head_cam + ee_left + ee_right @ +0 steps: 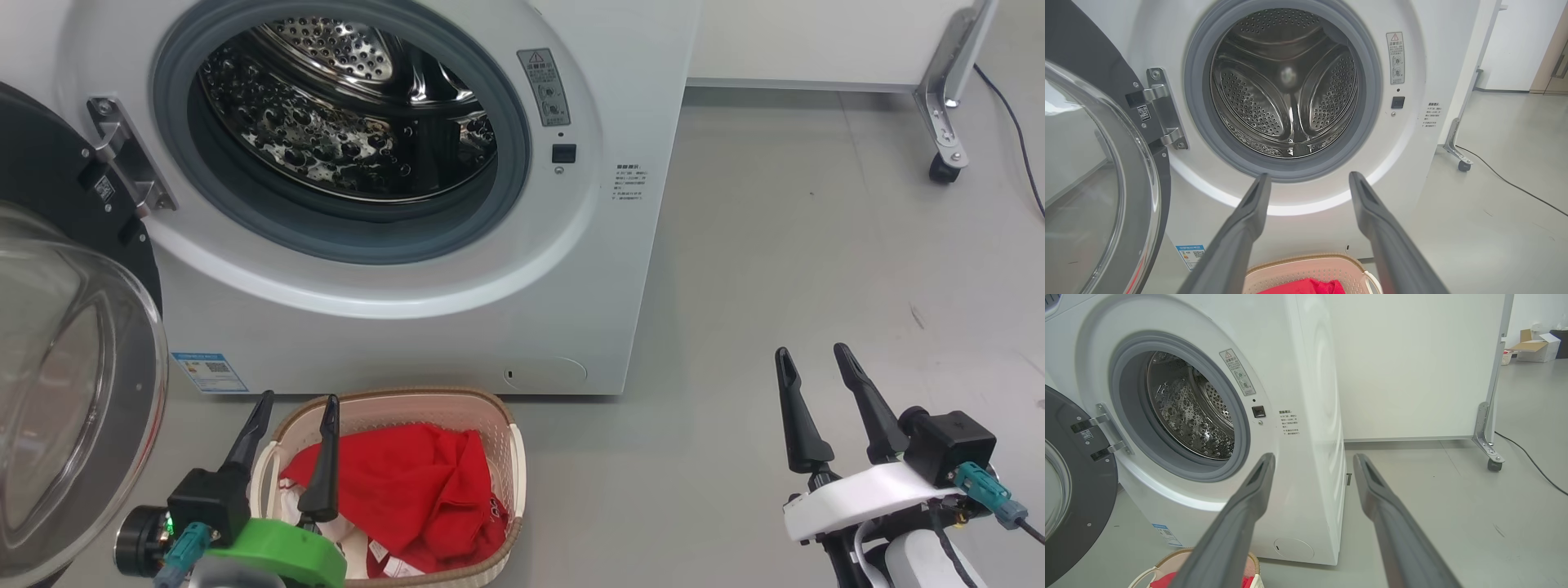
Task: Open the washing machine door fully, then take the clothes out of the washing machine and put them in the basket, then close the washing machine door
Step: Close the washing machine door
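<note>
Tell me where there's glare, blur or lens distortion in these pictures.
Head view: sharp, with bright glints on the drum and pale reflections in the door glass. Left wrist view: a bright band of glare on the washer front below the opening. Right wrist view: the wide lens bows the washer's side edge.

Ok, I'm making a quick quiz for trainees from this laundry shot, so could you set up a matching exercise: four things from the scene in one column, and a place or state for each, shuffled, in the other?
Things:
1. washing machine door
2. clothes
3. basket
4. right gripper

Places or states:
A. on the floor in front of the washing machine
B. swung open on the robot's left
C. fingers apart, holding nothing
D. heaped in the basket

Pairs: 1-B, 2-D, 3-A, 4-C.
</note>
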Tool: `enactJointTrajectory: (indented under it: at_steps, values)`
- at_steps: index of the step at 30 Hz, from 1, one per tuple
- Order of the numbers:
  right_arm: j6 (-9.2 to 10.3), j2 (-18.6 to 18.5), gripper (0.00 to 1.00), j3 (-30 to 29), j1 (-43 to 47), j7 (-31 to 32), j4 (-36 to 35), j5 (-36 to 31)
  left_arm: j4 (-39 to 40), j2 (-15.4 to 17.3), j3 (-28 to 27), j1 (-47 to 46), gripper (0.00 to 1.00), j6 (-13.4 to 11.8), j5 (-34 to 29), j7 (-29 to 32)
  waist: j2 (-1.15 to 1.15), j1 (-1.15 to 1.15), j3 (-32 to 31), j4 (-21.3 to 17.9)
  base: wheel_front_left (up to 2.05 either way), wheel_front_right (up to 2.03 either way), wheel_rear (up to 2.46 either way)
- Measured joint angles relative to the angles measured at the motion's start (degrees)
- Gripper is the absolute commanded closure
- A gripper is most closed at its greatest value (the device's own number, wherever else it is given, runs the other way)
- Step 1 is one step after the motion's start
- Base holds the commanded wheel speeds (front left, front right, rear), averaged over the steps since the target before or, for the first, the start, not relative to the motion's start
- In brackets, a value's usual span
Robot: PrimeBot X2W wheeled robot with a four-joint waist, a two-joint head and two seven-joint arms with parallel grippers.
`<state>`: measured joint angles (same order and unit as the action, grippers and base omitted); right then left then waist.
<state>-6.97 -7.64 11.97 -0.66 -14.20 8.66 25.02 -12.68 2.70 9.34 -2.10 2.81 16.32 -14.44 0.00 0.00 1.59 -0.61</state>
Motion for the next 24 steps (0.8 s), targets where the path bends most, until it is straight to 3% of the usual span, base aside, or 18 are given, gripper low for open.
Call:
enactJointTrajectory:
  at_steps: [24]
  values:
    - [0.0,-0.01,0.0,0.01,-0.01,0.01,-0.33,0.01,0.57,-0.01,0.91,0.03,0.0,-0.56,-0.3,0.0,0.0,0.0,1.31,0.07,-1.17,1.17,0.0]
